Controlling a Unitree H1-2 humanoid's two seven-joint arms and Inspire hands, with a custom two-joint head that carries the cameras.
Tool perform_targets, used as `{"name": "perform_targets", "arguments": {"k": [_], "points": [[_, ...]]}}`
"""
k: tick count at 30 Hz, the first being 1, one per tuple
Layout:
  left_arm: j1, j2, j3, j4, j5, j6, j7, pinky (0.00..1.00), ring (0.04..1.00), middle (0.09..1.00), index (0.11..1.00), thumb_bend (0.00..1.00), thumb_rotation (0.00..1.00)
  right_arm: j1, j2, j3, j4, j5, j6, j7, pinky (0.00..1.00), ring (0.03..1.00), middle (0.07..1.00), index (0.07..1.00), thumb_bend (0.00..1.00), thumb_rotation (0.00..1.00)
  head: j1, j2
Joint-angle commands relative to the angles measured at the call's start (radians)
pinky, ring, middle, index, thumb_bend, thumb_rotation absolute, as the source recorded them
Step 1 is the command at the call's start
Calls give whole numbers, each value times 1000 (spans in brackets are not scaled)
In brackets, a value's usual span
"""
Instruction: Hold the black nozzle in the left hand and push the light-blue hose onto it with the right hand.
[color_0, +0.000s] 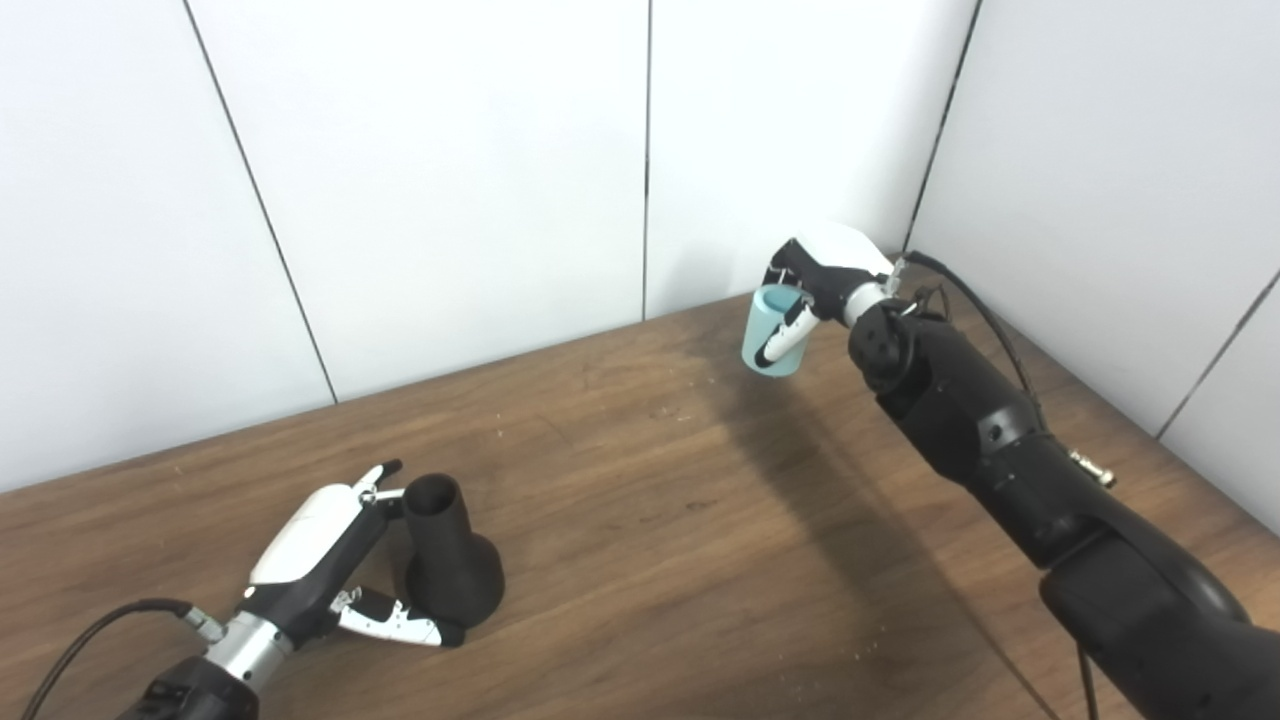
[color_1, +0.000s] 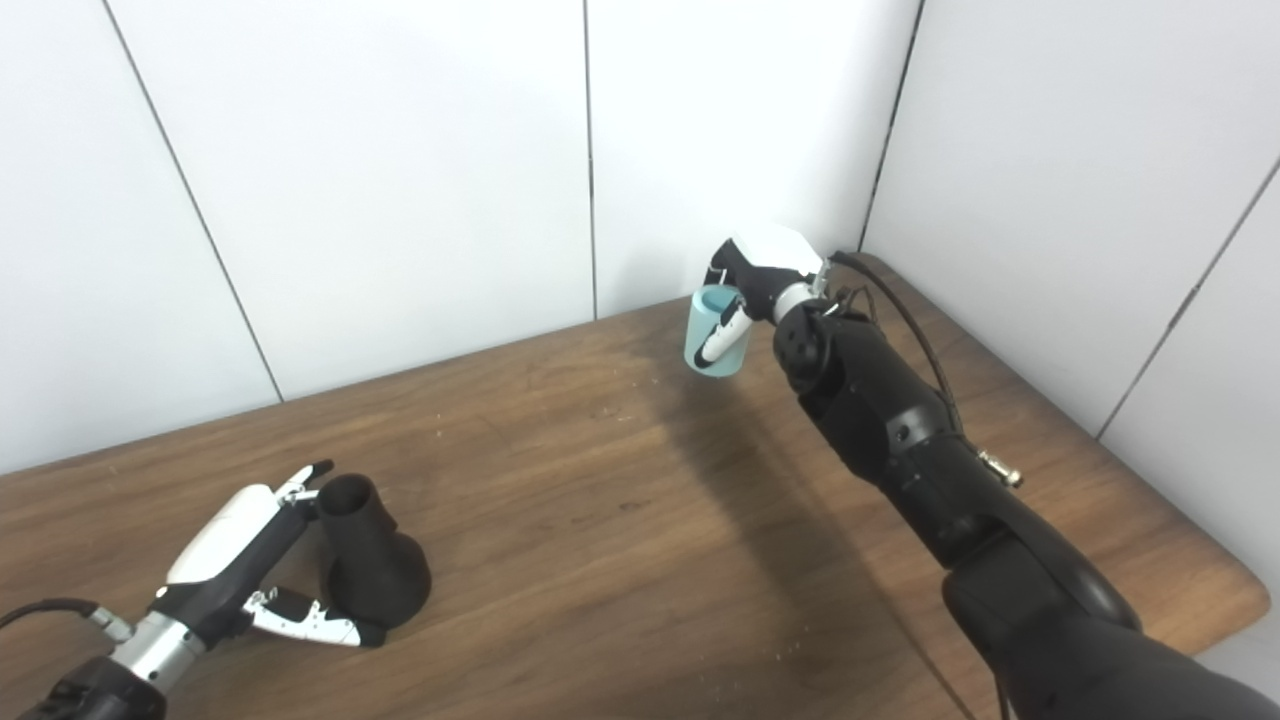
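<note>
Down in the lower left of the picture, the black nozzle (color_0: 448, 556) stands on the wooden table (color_0: 700, 560) with its wide end down and its narrow mouth pointing up. The left hand (color_0: 335, 560) is spread around it, fingers on one side near the top and thumb low by the wide base. It has already closed on the nozzle and holds it, but the nozzle sits on the table and has not been lifted.

Up in the upper right, near the corner of the white walls, the right hand (color_0: 815, 285) is wrapped around the light-blue hose (color_0: 772, 332), a short tube held off the table with its open end tipped up.

The two pieces are well apart. I think the hose has to come over and down to the nozzle's mouth.
</note>
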Motion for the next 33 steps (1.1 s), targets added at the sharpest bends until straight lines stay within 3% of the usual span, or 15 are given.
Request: {"name": "perform_targets", "arguments": {"k": [1,6,10,14,17,21,24,25,27,30,33], "points": [[43,44,-27,25,72,56,-74,1000,627,488,482,526,0,-49,-30,-20,-29,-5,-24,-28,377,471,485,453,504,0,5,0],[43,37,-27,13,68,71,-82,1000,627,487,482,526,0,-45,-30,-17,-152,9,-20,28,376,470,484,454,504,0,47,8],[41,19,-34,5,74,93,-83,1000,626,487,482,526,0,-66,-45,3,-317,56,-78,146,368,463,481,465,504,0,94,13],[34,2,-42,8,78,102,-78,1000,623,475,487,527,0,-102,-47,20,-410,93,-124,249,353,462,485,466,503,0,133,15],[30,-11,-46,1,78,112,-80,1000,621,468,490,527,0,-130,-41,32,-475,100,-119,323,350,462,486,469,502,0,176,18],[25,-23,-56,-3,97,127,-77,1000,616,467,490,527,0,-159,-5,26,-568,137,-53,412,354,464,485,469,503,0,217,18],[23,-28,-61,-7,107,140,-81,1000,616,460,491,527,0,-175,23,21,-615,170,-31,449,352,459,484,475,503,0,249,19],[22,-31,-62,-8,108,147,-84,1000,616,460,491,527,0,-184,29,26,-629,172,-27,461,453,465,488,474,511,0,259,20],[19,-36,-64,-11,109,158,-87,1000,616,458,491,527,0,-196,36,31,-646,171,-24,479,489,526,478,453,512,0,278,23],[15,-44,-67,-23,105,177,-93,1000,615,458,491,527,0,-221,41,50,-660,164,-56,503,393,459,488,473,520,0,311,29],[15,-51,-71,-34,106,196,-96,1000,614,458,491,527,0,-245,46,71,-672,161,-85,526,376,448,486,479,521,0,334,34]]}}
